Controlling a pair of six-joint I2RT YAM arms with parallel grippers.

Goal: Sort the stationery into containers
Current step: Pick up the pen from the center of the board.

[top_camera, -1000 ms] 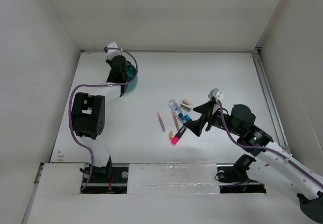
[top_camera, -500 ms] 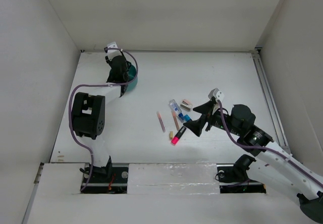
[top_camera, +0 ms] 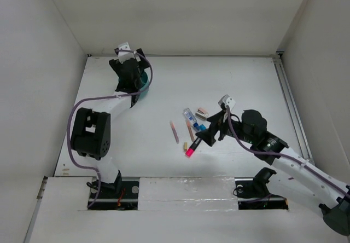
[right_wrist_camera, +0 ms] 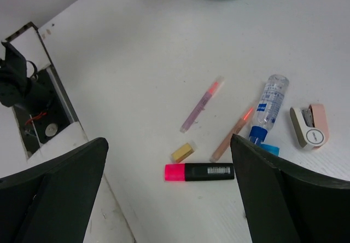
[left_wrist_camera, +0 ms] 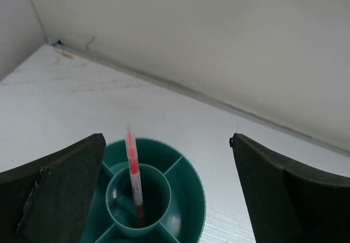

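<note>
Left claw (top_camera: 131, 74): jaws spread wide, holding nothing, over the tub (left_wrist_camera: 192, 173) at 10 o'clock on the surface (top_camera: 240, 84). An upright pen (left_wrist_camera: 133, 169) stands in the tub's central ring, leaning slightly.

Right claw (top_camera: 206, 133): jaws spread wide, empty, above the loose items near centre. In the right wrist view these lie flat:
- highlighter (right_wrist_camera: 199, 171), with the tan piece (right_wrist_camera: 182, 151) just beside its pink end
- mauve pen (right_wrist_camera: 202, 104)
- salmon pen (right_wrist_camera: 232, 133)
- tube (right_wrist_camera: 270, 103)
- stapler (right_wrist_camera: 309, 125), at 4 o'clock from the tube

The tub (top_camera: 144, 81) sits far left on the table (top_camera: 246, 79); one pen (left_wrist_camera: 133, 166) stands in its central ring (left_wrist_camera: 167, 187). Mid-table, the stapler (top_camera: 202, 113) lies right of the tube (top_camera: 190, 115); nearer, a second pen (top_camera: 174, 132) lies left of a third pen (top_camera: 190, 129); the highlighter (top_camera: 193, 147) lies nearest, a small piece (top_camera: 185, 146) at its left.
</note>
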